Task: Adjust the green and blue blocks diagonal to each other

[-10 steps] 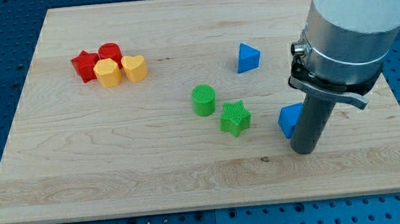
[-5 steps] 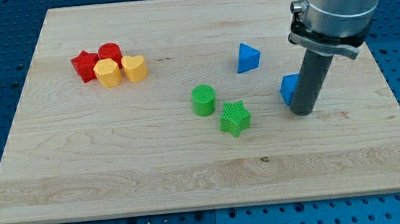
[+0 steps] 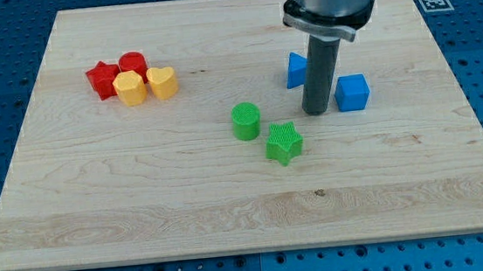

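A green cylinder point(image 3: 245, 120) and a green star point(image 3: 283, 142) sit near the board's middle, the star lower right of the cylinder. A blue cube point(image 3: 353, 92) lies to the right of my tip point(image 3: 315, 111). A blue triangular block point(image 3: 294, 68) lies just above and left of the rod, partly hidden by it. My tip stands between the two blue blocks, a short way above and right of the green star, touching none that I can tell.
A red star point(image 3: 102, 79), a red cylinder point(image 3: 133, 63), a yellow block point(image 3: 130, 88) and a yellow heart point(image 3: 163, 82) cluster at the upper left. The wooden board point(image 3: 231, 215) ends in blue perforated table on all sides.
The rod moved up and left across the board. The blue cube was pushed up from the lower right and now lies free to the right of the tip.
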Motion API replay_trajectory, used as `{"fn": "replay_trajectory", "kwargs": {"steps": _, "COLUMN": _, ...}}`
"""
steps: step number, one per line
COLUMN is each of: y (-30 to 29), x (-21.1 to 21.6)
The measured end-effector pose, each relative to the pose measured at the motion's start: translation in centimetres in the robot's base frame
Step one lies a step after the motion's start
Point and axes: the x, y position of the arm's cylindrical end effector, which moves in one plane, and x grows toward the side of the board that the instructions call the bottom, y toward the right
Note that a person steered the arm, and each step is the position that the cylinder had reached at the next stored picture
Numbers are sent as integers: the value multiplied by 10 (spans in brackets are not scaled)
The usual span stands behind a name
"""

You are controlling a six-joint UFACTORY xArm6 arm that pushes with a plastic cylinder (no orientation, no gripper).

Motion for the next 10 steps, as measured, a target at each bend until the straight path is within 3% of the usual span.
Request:
{"fn": "replay_trajectory", "kwargs": {"steps": 2, "y": 61, "x": -9}}
{"fn": "replay_trajectory", "kwargs": {"steps": 3, "y": 53, "x": -9}}
{"fn": "replay_trajectory", "kwargs": {"steps": 6, "y": 19, "x": 98}}
{"fn": "replay_trajectory", "kwargs": {"steps": 7, "y": -51, "x": 110}}
{"fn": "replay_trajectory", "kwargs": {"steps": 8, "y": -129, "x": 92}}
{"fn": "replay_trajectory", "kwargs": {"steps": 10, "y": -103, "x": 68}}
